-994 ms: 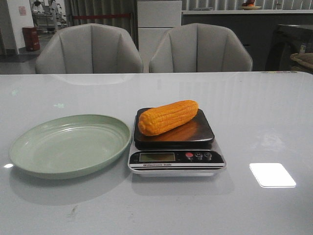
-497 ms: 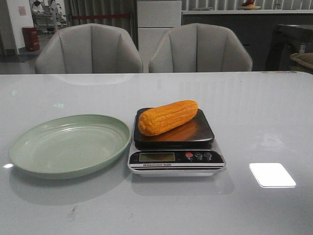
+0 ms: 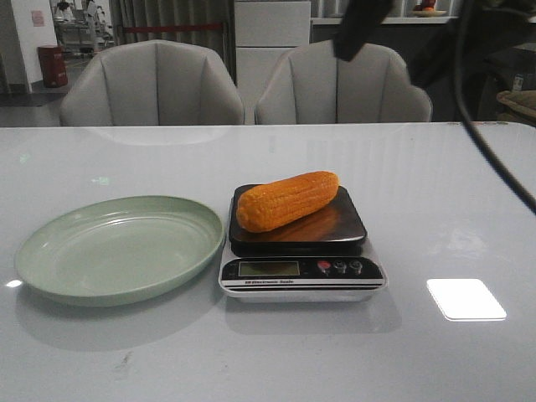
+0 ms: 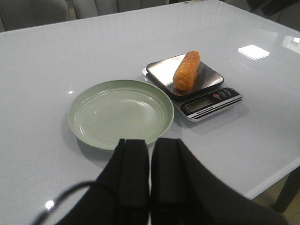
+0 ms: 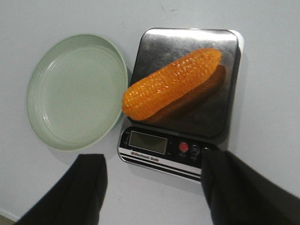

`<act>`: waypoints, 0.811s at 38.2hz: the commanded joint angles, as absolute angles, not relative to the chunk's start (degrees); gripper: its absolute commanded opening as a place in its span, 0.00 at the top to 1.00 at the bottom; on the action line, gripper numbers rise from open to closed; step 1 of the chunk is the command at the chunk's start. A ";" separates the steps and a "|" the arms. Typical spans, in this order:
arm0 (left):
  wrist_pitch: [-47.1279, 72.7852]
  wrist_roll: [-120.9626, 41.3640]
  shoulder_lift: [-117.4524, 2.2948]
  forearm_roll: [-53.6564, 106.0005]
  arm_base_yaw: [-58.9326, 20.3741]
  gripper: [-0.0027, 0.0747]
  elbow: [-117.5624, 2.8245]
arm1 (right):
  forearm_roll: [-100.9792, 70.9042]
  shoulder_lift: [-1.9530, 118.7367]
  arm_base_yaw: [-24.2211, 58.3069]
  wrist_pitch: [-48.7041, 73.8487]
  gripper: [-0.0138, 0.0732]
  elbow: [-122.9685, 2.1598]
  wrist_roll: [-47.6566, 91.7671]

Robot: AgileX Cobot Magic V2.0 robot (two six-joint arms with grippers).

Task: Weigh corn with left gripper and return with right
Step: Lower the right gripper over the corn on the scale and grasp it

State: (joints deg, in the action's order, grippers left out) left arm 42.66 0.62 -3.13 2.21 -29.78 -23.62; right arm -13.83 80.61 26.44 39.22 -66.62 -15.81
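The corn (image 3: 288,200) lies on its side across the steel platform of the scale (image 3: 301,276), slanted, its blunt end nearer the plate (image 3: 50,276) and its tapered end pointing away from it. The pale green plate sits just beside the scale on the counter (image 3: 435,193) and holds nothing. Judging from this, the weighing half of the task looks done: the cob is on the scale and nothing grips it. The left hand (image 4: 149,173) hangs back from the things, above the counter's near side with the plate beyond it; its two fingers are pressed together with nothing between them. The right hand (image 5: 154,185) hovers above the scale, looking down on the cob; its fingers (image 5: 86,187) are spread wide, one showing toward the plate side and the other toward the scale's far side, and they grasp nothing. In the front view only a dark part of the right arm (image 3: 360,25) and a cable show at the top, well above the scale. What is left, as far as I can judge, is the whole return: the right hand must come down, close on the cob and carry it off the scale, most likely to the plate. The scale's display is too small to read.
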 commanded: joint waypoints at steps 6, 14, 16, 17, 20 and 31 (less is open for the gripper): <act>38.67 0.75 -3.93 2.43 -29.63 0.82 -25.06 | -4.74 93.86 31.07 44.38 0.24 -84.20 -32.84; 38.67 0.75 -3.93 2.43 -29.63 0.82 -25.06 | 6.31 104.48 35.47 54.83 0.24 -96.79 -50.23; 38.67 0.75 -3.93 2.43 -29.63 0.82 -25.06 | 6.25 106.42 35.89 56.11 0.24 -98.64 -53.26; 38.67 0.75 -3.93 2.43 -29.63 0.82 -25.06 | 6.25 107.14 35.90 56.56 0.24 -99.33 -54.27; 38.67 0.75 -3.93 2.43 -29.63 0.82 -25.06 | 6.25 109.54 36.15 57.70 0.24 -101.29 -56.59; 38.67 0.75 -3.93 2.43 -29.63 0.82 -25.06 | 6.30 116.00 36.02 57.53 0.24 -101.90 -60.63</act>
State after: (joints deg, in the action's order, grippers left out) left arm 42.66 0.62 -3.13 2.21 -29.78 -23.62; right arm 4.86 117.62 36.24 59.58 -99.97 -59.86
